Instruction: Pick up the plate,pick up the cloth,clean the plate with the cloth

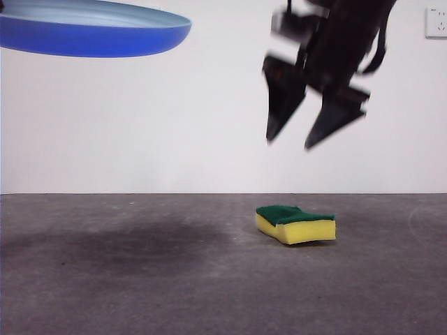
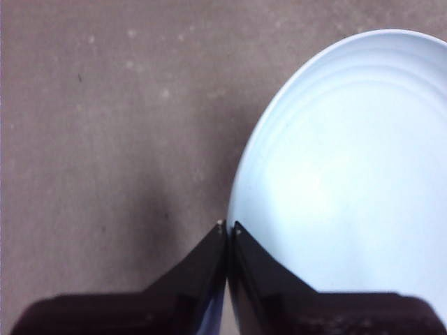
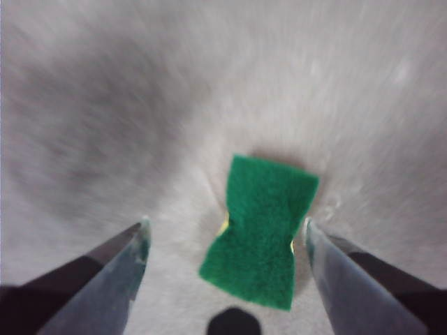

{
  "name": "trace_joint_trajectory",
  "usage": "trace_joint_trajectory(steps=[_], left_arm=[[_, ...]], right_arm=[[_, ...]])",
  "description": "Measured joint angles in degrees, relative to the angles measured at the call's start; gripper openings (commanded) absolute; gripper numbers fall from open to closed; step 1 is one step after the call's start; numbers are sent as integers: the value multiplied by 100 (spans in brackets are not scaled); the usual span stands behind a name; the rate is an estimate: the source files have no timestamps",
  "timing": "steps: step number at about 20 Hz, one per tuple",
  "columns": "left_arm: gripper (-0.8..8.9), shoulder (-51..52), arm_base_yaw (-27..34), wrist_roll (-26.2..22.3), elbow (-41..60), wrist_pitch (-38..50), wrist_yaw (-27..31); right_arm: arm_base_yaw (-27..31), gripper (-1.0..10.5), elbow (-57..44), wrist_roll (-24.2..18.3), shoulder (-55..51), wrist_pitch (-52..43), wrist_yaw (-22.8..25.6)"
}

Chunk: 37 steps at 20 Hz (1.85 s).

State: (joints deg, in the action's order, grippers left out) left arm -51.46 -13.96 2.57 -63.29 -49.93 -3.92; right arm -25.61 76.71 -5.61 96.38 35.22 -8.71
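The first step looks done. The left end effector (image 2: 228,227) has its jaws pressed together on the rim of the plate (image 2: 349,174), and the front view shows the plate (image 1: 91,31) held high off the bench (image 1: 140,279), roughly level and tipped only slightly, well away from the cloth (image 1: 296,223) and to one side of it. Only the plate's underside and part of its pale inner face show there; the end effector holding it is out of that view.

The second step is under way but not finished. The cloth, a yellow sponge with its green scouring face upward, lies flat on the bench and nothing touches it. The right end effector (image 1: 307,129) hangs in the air almost straight above the cloth, its jaws spread apart and clearly clear of it. The right wrist view agrees: the cloth (image 3: 260,230) sits between the two open jaws of the right end effector (image 3: 227,241), lined up with its narrow waist across the gap. Both that view and the arm in the front view are blurred.

What seems left is the descent onto the cloth, closing on it, lifting it, and bringing it to the plate for the wiping. The alignment appears good, so the grasp probably needs little correction.
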Motion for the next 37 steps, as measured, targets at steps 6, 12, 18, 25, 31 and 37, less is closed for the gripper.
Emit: trace_joint_trajectory(steps=[6, 12, 18, 25, 31, 37], left_arm=[[-9, 15, -11, 0, 0, -332, 76], [-9, 15, -11, 2, 0, -332, 79], [-9, 15, -11, 2, 0, -332, 76], [-9, -109, -11, 4, 0, -138, 79], [-9, -1401, -63, 26, 0, 636, 149], [-9, -2990, -566, 260, 0, 1552, 94]], right_arm=[[0, 290, 0, 7, 955, -66, 133], [7, 120, 0, 24, 1397, -127, 184], [17, -21, 63, 24, 1558, -146, 188], [-26, -17, 90, 22, 1508, -57, 426], [-105, -17, 20, 87, -46, 70, 442], [-229, -17, 20, 348, -1132, 271, -295]])
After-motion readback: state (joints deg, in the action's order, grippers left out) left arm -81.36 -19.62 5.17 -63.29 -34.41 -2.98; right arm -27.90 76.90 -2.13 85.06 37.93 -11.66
